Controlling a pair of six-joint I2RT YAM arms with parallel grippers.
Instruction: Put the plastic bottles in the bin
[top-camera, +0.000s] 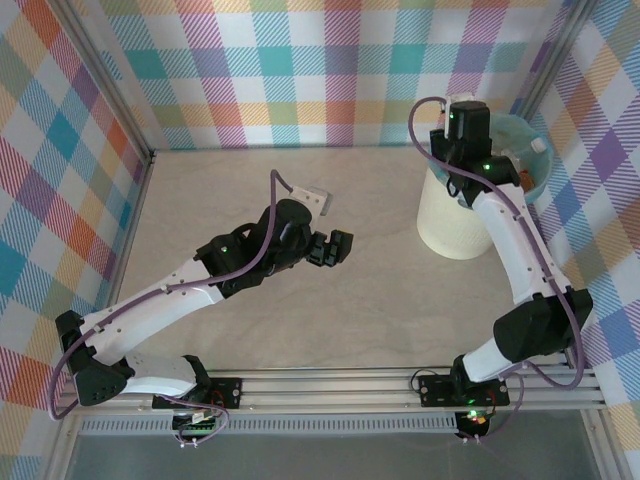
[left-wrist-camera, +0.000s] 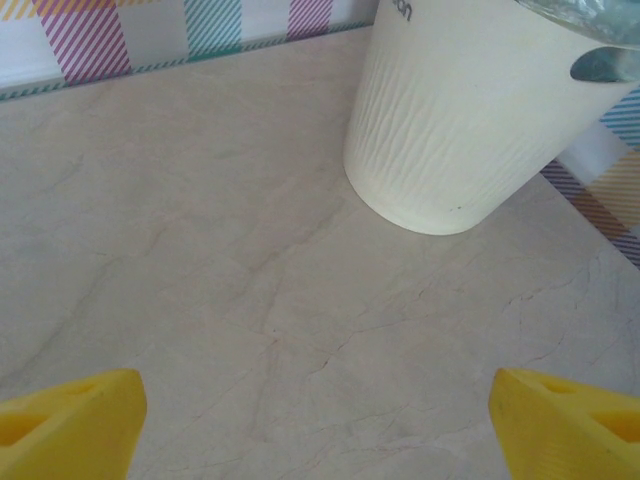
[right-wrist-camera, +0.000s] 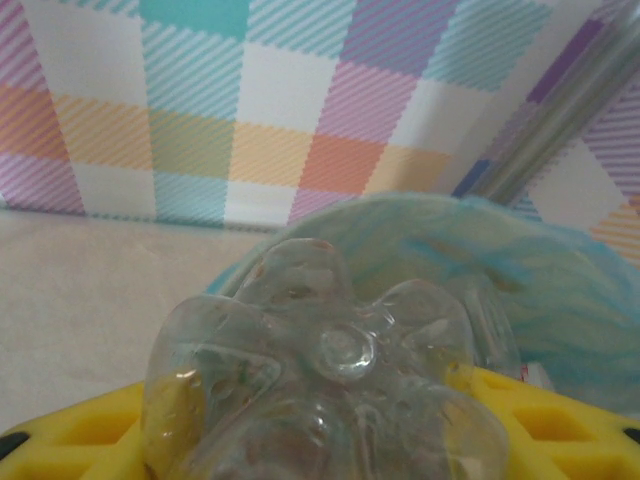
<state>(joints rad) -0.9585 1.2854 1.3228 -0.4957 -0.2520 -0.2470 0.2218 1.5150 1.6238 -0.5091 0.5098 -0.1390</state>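
Tabletop bin holds bottles; right pincer grips bottle.

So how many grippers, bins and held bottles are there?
Grippers: 2, the left gripper and the right gripper
Bin: 1
Clear bottle held in the right gripper: 1
Total: 4

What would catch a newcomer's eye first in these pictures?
A clear plastic bottle, petalled base towards the right wrist camera, sits clamped in the right pincer, teal bag liner behind it. From above, the large round cream-white bin stands at the table's far right, the right arm reaching over it. The left pincer hangs open over mid-table.
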